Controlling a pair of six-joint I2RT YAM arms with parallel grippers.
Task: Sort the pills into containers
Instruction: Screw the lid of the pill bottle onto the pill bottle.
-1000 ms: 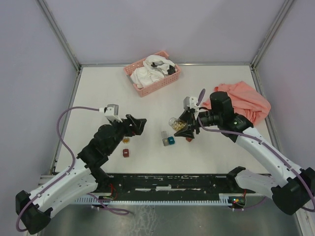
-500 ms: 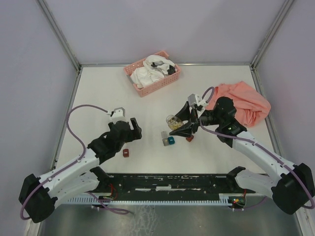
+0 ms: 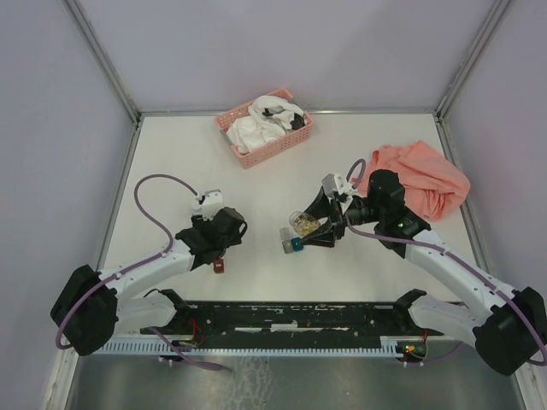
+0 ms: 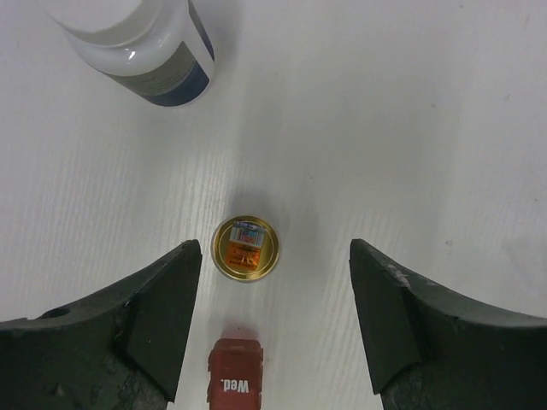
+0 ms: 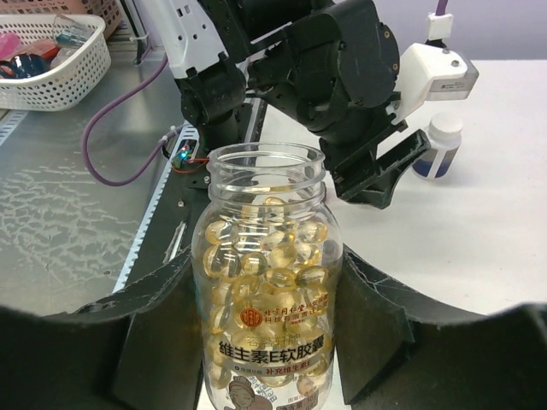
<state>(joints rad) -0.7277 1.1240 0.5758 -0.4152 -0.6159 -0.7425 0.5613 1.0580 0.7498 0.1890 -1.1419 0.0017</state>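
My right gripper [image 5: 267,333] is shut on a clear jar [image 5: 265,171] with no cap, filled with golden pills [image 5: 256,248]. In the top view the jar [image 3: 302,225] hangs just above the grey container [image 3: 285,240] and the teal container [image 3: 297,245]. A dark red container marked "Wed." [image 4: 234,377] lies between the open fingers of my left gripper [image 4: 273,273], which hold nothing. A gold cap [image 4: 246,248] lies flat just beyond it. The top view shows my left gripper [image 3: 224,246] pointing down, above the red container [image 3: 219,266].
A white bottle with a blue label [image 4: 137,38] stands beyond the cap. A pink basket [image 3: 282,147] holding white cloth sits at the back. A pink cloth [image 3: 420,177] lies at the right. The left arm [image 5: 342,77] faces the jar's mouth.
My left arm has dropped toward the table over the cap and red container, its jaws narrowing somewhat. My right gripper has brought the jar slightly nearer, over the grey and teal containers.
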